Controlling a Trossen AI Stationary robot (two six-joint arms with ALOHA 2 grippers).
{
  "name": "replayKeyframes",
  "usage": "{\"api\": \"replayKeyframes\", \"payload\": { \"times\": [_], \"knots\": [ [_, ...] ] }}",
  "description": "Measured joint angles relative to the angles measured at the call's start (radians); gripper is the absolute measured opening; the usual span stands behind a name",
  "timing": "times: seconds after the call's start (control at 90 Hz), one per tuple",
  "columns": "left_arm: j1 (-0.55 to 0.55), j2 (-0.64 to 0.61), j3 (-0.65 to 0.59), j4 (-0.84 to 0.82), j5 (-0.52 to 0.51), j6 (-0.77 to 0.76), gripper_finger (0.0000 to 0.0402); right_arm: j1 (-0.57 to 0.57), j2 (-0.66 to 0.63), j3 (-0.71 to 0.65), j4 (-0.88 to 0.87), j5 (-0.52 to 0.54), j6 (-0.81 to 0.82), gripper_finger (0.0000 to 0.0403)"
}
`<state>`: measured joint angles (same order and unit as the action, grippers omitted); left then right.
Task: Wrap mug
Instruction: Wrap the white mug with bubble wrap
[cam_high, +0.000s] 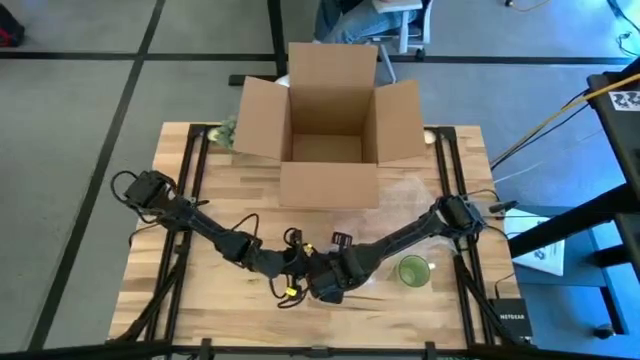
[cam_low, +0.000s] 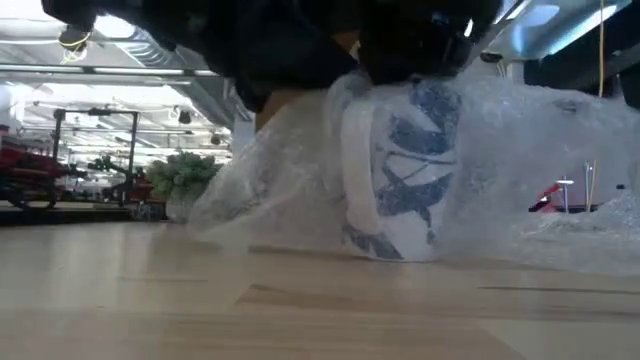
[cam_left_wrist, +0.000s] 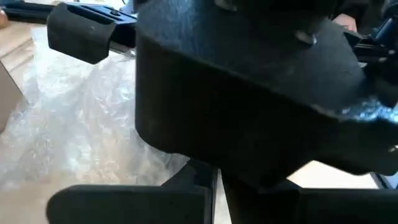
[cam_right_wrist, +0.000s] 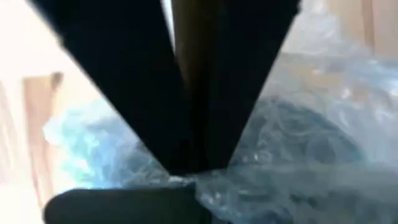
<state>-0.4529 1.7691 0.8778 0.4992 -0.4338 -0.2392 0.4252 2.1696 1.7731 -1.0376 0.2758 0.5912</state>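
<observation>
Bubble wrap: clear sheet (cam_low: 520, 170) draped over your white mug with blue markings (cam_low: 400, 170), upright on the wooden table (cam_low: 200, 300)
Right gripper (cam_high: 335, 283): jaws pinching the wrap
Left gripper (cam_high: 298, 270): just beside it; jaws nearly closed

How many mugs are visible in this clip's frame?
1. The mug, white with blue markings, stands upright on the table under bubble wrap, beneath both claws near the table's front centre. Others may be hidden inside the cardboard box.
</observation>
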Motion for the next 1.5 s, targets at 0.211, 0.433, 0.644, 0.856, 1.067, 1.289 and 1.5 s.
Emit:
{"api": "replayKeyframes", "payload": {
  "times": [0.211, 0.433, 0.644, 0.856, 1.067, 1.289, 1.5],
  "knots": [
    [0.007, 0.004, 0.005, -0.074, -0.013, 0.009, 0.0000, 0.006, -0.005, 0.016, 0.009, -0.020, -0.123, 0.0000],
    [0.009, 0.005, 0.002, -0.087, -0.050, -0.013, 0.0000, 0.013, -0.064, 0.041, 0.007, -0.033, -0.185, 0.0001],
    [0.009, 0.009, 0.000, -0.098, -0.039, -0.041, 0.0000, 0.013, -0.094, 0.042, -0.056, -0.052, -0.180, 0.0001],
    [0.009, 0.011, -0.002, -0.098, -0.037, -0.049, 0.0000, 0.013, -0.102, 0.043, -0.093, -0.051, -0.179, 0.0001],
    [0.008, 0.011, -0.002, -0.087, -0.038, -0.053, 0.0000, 0.013, -0.111, 0.043, -0.092, -0.043, -0.174, 0.0001],
    [0.008, 0.011, -0.002, -0.042, -0.040, -0.048, 0.0000, 0.013, -0.157, 0.043, -0.095, -0.013, -0.125, 0.0027],
    [0.008, 0.010, -0.002, -0.041, -0.041, -0.050, 0.0000, 0.013, -0.221, 0.043, -0.170, -0.004, -0.124, 0.0110]
  ]
}}
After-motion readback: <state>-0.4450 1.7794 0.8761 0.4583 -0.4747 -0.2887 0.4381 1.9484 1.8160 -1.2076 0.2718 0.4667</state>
